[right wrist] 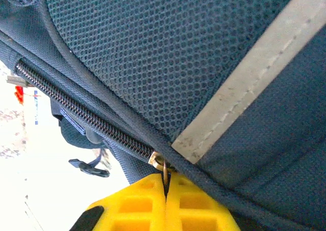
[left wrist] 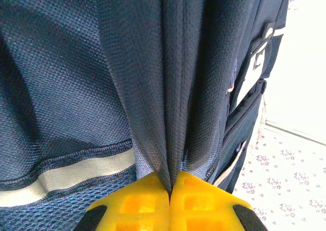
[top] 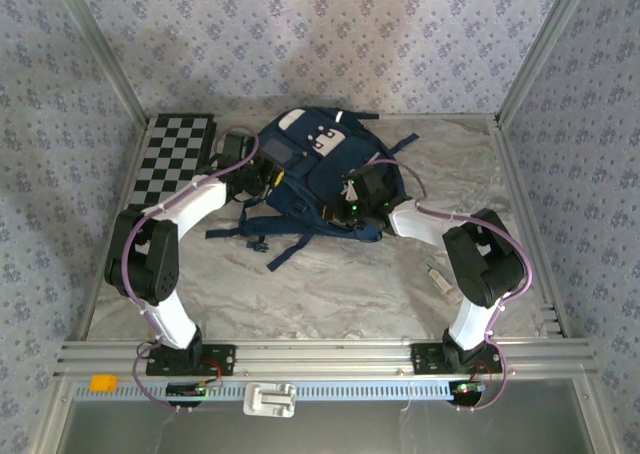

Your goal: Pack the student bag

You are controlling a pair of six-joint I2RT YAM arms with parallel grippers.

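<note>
Left wrist, end effector (left wrist: 170, 191) pinching student bag (left wrist: 71, 83)

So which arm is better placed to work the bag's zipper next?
Probably the right: the right gripper is shut on the zipper pull, while the left gripper only pinches a fold of the bag fabric.

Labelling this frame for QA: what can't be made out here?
- Bag contents: top view, fabric covers them.
- Zip pull: right wrist view, mostly hidden between the right fingers.
- Which bag part the left fingers pinch: left wrist view, frame edges cut it off.
- Small item by the right arm: top view, too small to name.
</note>
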